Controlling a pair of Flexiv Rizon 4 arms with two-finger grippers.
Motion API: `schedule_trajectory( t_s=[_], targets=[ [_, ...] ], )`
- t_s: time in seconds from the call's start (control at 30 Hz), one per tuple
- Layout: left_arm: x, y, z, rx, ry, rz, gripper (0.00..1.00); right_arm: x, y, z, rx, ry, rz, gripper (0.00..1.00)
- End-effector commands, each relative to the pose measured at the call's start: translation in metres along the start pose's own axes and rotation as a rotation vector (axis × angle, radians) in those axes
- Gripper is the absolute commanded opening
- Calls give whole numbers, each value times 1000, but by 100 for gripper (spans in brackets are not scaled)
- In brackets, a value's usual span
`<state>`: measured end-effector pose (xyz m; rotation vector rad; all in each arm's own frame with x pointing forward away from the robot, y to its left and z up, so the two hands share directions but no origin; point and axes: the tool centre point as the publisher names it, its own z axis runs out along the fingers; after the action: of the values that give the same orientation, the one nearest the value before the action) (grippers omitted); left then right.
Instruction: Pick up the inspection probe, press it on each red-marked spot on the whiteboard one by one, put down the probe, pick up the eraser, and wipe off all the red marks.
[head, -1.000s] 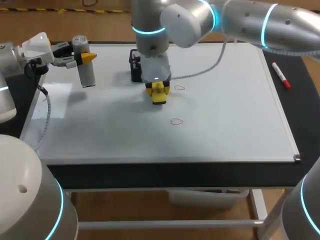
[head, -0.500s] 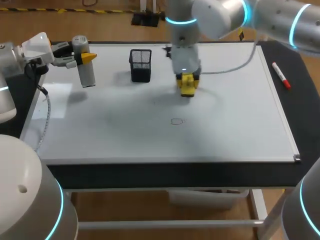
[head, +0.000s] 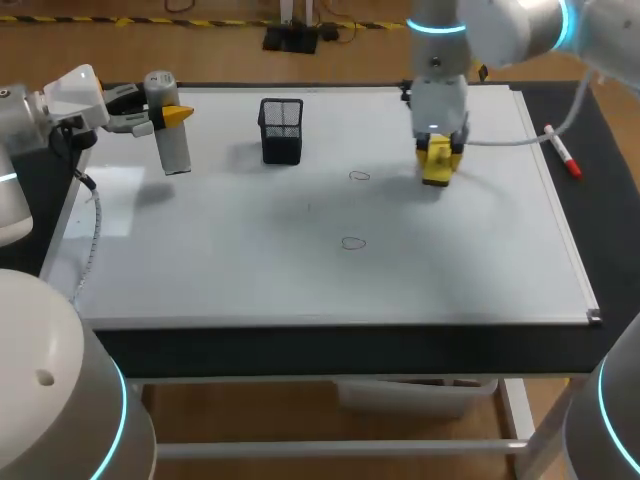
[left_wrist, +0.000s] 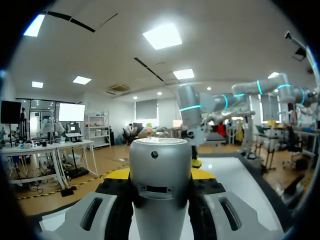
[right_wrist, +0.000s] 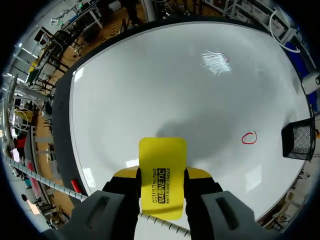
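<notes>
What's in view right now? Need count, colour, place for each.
whiteboard: 1, white, on the table
marks: 2, red circles, mid-board; second nearer the front
mesh holder: 1, black, upright, rear of board
marker: 1, red and white, on black table right of board
probe: 1, grey, rear left
eraser: 1, yellow, right of rear mark
left hand: shut on probe
right hand: shut on eraser

eraser (right_wrist: 162, 165): three lines of black lettering on its yellow face, seen from my right wrist | probe (left_wrist: 160, 170): no print I can read | whiteboard (head: 300, 280): no readable writing
</notes>
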<state>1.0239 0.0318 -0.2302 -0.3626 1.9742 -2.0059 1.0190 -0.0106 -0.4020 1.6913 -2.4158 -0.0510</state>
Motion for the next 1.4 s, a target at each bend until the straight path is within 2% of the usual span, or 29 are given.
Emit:
schedule_trajectory(
  t_s=[0.03, 0.27, 0.47, 0.73, 1.4],
  targets=[
    [0, -1, 0, 0, -1, 1, 0, 29, -11, 2, -16, -31, 10, 0],
    [0, -1, 0, 0, -1, 1, 0, 57, -20, 6, -17, -72, 59, 0],
    [0, -1, 0, 0, -1, 1, 0, 70, -21, 6, -5, -91, 79, 0],
    [0, -1, 0, 0, -1, 1, 0, 76, -18, 4, 22, -63, 93, 0],
    [0, -1, 0, 0, -1, 1, 0, 76, -18, 4, 22, -63, 93, 0]
  ],
)
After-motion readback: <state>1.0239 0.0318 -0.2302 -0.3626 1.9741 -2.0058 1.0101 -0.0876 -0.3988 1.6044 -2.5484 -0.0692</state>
